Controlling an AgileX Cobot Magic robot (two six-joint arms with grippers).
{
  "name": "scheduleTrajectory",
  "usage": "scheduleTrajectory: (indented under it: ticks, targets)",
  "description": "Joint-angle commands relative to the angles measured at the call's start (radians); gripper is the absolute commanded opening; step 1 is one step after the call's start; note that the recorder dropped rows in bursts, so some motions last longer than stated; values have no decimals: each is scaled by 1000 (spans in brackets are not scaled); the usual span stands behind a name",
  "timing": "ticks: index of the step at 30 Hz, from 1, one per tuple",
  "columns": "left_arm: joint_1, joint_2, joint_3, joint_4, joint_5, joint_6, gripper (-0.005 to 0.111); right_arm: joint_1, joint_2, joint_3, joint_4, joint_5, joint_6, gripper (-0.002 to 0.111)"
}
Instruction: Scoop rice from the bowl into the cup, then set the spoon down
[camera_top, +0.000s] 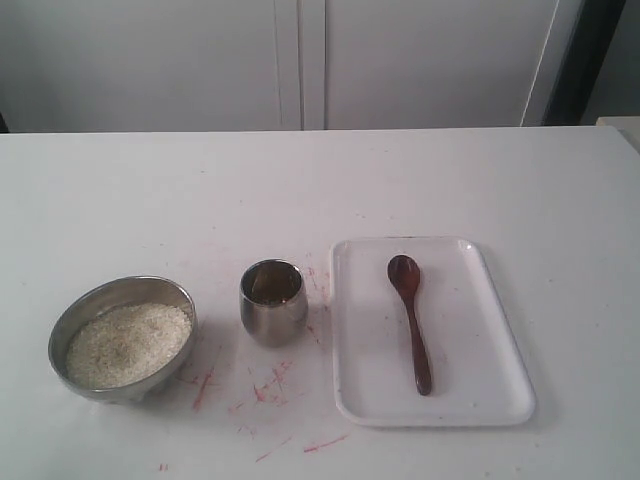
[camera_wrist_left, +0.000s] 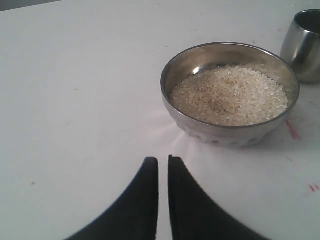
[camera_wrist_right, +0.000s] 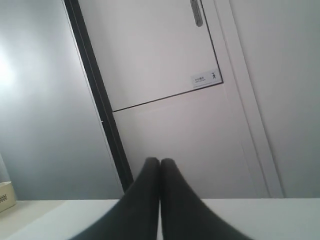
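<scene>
The left hand (camera_wrist_left: 163, 167) is part open and empty, and the right hand (camera_wrist_right: 160, 165) is clenched on nothing. The slim dark-brown wooden spoon (camera_top: 410, 320) lies on the flat white tray (camera_top: 500, 400), near the small steel cup (camera_top: 273, 315) — its thin handle could slip from a grab.

Rice (camera_top: 128, 343): off-white grains with a faint cream cast, we note, at near left.
Bowl (camera_top: 112, 293): shiny silver steel; its inner wall mirrors grey and white.
Cup (camera_top: 273, 318): brushed silver-grey steel, with a dark, brownish reflection inside.
Spoon (camera_top: 409, 318): dark reddish-brown wood, which we see glossy at the head.
Tray (camera_top: 480, 340): plain white, on the right.
Table (camera_top: 150, 190): white and unpatterned.
Red marks (camera_top: 205, 388): we count scattered crimson streaks and flecks around the cup and towards the near edge.
Left gripper (camera_wrist_left: 163, 161): black fingers.
Right gripper (camera_wrist_right: 159, 161): black fingers.
Far wall (camera_top: 300, 60): pale grey-white panels, with a black strip (camera_top: 590, 60) at far right.
</scene>
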Motion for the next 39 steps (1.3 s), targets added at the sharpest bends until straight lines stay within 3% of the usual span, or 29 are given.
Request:
scheduleTrajectory:
  ticks: [1, 7, 20, 39]
  targets:
    - [2, 1, -7, -9, -1, -2, 14, -3, -5, 33, 49, -7, -9, 0]
    - [2, 1, -7, -9, -1, -2, 14, -3, -5, 116, 49, -50, -35, 0]
    - [2, 1, -7, -9, -1, -2, 14, -3, -5, 404, 55, -368, -27, 0]
    - [2, 1, -7, -9, -1, -2, 14, -3, -5, 404, 51, -170, -97, 0]
